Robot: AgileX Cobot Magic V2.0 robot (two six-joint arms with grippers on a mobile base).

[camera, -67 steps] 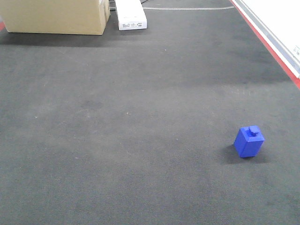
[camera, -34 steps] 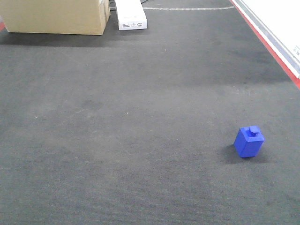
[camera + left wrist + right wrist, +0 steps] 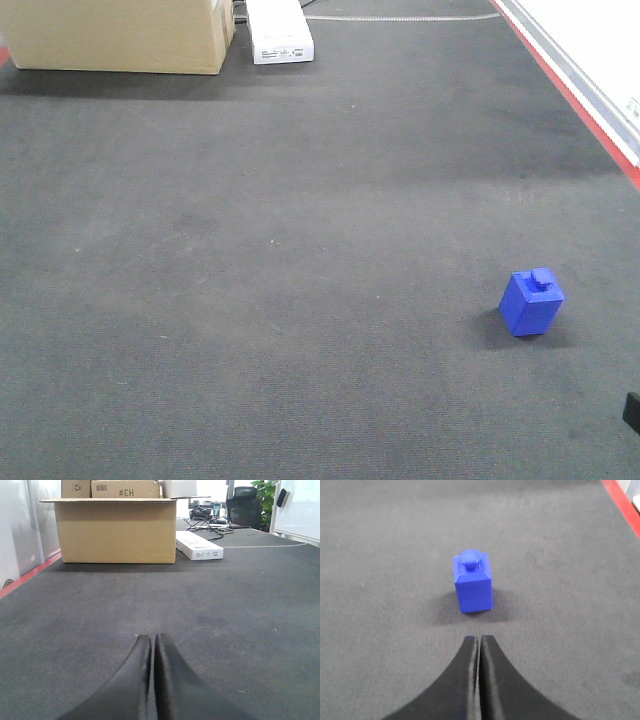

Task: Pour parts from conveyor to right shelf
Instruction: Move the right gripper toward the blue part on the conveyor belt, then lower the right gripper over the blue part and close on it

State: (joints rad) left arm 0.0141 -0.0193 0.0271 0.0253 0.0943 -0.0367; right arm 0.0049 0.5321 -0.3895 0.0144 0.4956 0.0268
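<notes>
Now the step in hand is, I judge, the approach to the pick. The blue brick stands on the conveyor with its stud upward, on the right part of the belt and not far from the red edge strip. Nothing touches it.

In the right wrist view the brick is directly in front of the right pincer, near but apart from it. This pincer is clenched, its two fingers pressed together with nothing between them. The left pincer is clenched and empty as well. It points along the belt toward a cardboard box and a flat white box at the far end, well apart from the brick.

The right shelf is not visible in any view, so I cannot say how far the carry will be.

For the next move I must first release the right pincer wide enough for the brick. Then I bring it forward and down, so that the fingers pass on both sides of the body, below the stud. The line is already good, so only a small correction should be needed.
</notes>
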